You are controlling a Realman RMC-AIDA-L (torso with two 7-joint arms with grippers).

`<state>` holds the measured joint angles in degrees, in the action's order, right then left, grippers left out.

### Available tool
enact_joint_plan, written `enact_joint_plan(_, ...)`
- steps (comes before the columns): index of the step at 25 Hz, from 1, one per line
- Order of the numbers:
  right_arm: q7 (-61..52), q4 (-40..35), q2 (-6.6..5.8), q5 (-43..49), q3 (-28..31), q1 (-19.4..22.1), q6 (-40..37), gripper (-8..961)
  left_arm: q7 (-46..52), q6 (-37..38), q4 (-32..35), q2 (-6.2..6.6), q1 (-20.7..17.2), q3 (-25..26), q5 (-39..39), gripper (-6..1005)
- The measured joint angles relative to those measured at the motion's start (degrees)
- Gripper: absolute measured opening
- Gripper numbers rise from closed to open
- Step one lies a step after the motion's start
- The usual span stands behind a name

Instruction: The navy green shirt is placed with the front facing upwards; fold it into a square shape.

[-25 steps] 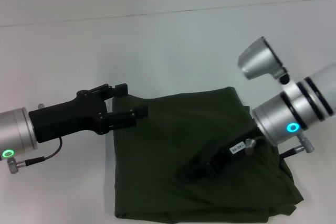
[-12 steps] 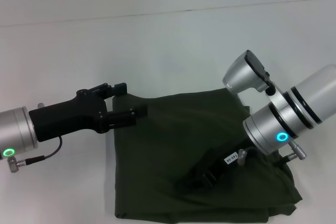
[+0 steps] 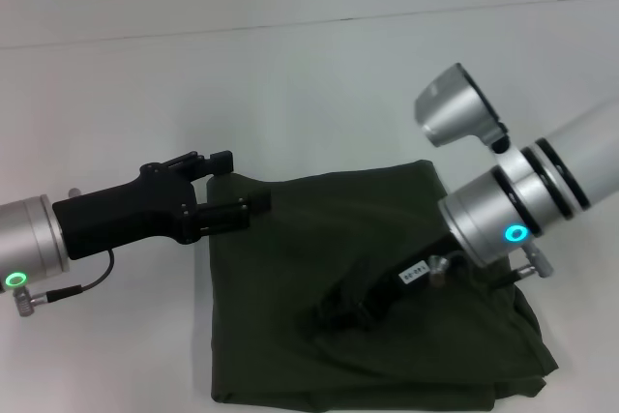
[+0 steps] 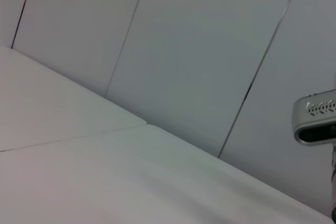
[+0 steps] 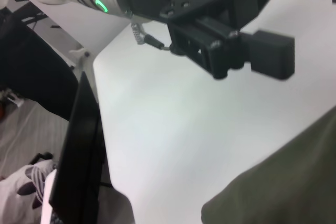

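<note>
Since half a second ago we have seen the right arm's silver forearm swing a little further over the cloth, carrying the right gripper (image 3: 334, 311) toward the middle of the garment, while the left arm has kept its place. We see the navy green shirt (image 3: 290, 336), a dark olive cotton T-shirt, lying already folded into a rough square on the white table (image 3: 290, 94), its plain side up, with no lettering showing. Its near edge runs close to the bottom of the head view, and a doubled layer of cloth shows along that edge.

We find the right gripper low over the centre of the shirt, its black body dark against the dark cloth, so we cannot tell whether its fingers are spread or closed, nor whether they touch the fabric. The cloth puckers into a shallow crease just beside it.

We see the left gripper (image 3: 242, 191) at the shirt's far left corner, reaching in from the left side. Its black fingers (image 3: 227, 215) stand parted, one above the other with a clear gap between, and nothing is held in that gap. The lower finger overlaps the shirt's edge in the head view; whether it touches we cannot say. In the right wrist view the same left gripper (image 5: 262, 51) hangs above the bare table, with the shirt's corner (image 5: 283, 182) nearby.
</note>
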<state>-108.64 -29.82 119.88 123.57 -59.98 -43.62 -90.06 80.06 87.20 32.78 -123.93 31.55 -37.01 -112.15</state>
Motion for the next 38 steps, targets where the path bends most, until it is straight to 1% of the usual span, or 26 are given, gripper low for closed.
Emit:
enact_joint_plan(4, -0.6, 1.5, 0.34, 0.1, -1.9, -2.0, 2.8, 72, 0.0, 0.2, 0.0, 0.0, 0.0, 0.0, 0.0, 902)
enact_joint_plan(9, -1.8, 2.9, 0.59, -0.6, -6.1, -3.9, 5.9, 69, 0.0, 0.3, 0.0, 0.0, 0.0, 0.0, 0.0, 903)
enact_joint_plan(18, -1.9, 3.1, 0.64, -5.5, -9.8, -6.0, 5.8, 70, 0.1, 0.2, 0.1, 0.0, 0.2, 0.1, 0.1, 903)
enact_joint_plan(22, -2.8, 3.8, 0.81, -5.8, -12.7, -7.0, 8.2, 70, 0.1, 0.1, 0.1, 0.0, 0.4, 0.1, 0.2, 903)
enact_joint_plan(26, -4.9, 4.1, 0.89, -5.8, -16.7, -7.3, 12.0, 69, 0.1, 0.0, 0.0, 0.0, 0.4, 0.1, 0.2, 902)
enact_joint_plan(29, -5.8, 4.1, 0.95, -5.9, -18.5, -7.1, 13.2, 69, 0.1, 0.0, -0.1, 0.0, 0.4, 0.1, 0.2, 902)
enact_joint_plan(35, -6.0, 4.1, 0.96, -6.0, -18.9, -6.8, 13.3, 69, 0.1, -0.1, -0.1, 0.0, 0.4, 0.1, 0.3, 903)
enact_joint_plan(38, -3.8, 3.5, 0.67, -8.7, -18.8, -6.2, 10.8, 68, 0.1, -0.1, 0.0, 0.0, 0.4, 0.1, 0.3, 902)
